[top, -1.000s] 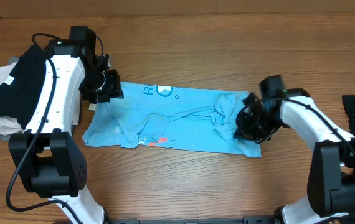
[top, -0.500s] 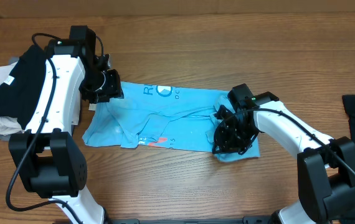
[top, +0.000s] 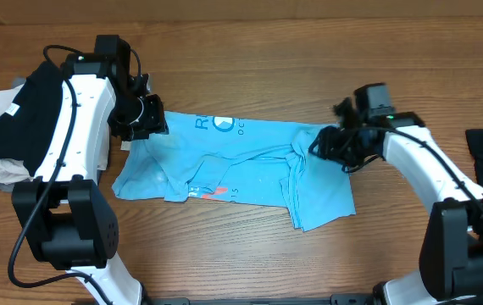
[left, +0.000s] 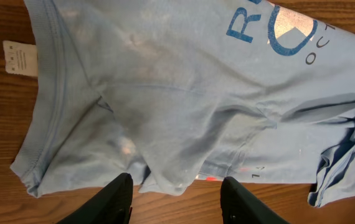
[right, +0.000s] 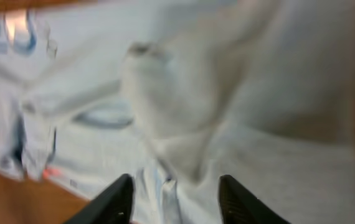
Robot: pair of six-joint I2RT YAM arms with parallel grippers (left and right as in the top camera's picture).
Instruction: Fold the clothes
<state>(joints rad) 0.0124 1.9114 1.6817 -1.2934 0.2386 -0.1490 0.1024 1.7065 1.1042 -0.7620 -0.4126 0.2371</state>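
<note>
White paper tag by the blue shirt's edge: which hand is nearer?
Left. The left hand hovers just beside the white tag at one end of the blue T-shirt; the right hand is at the opposite end.

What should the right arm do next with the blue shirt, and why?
Probably lower the right gripper onto the bunched right end of the shirt and pinch it, to pull it flat. Its jaws are open and empty, and that end lies crumpled, with one corner sticking out toward the near edge.
</note>
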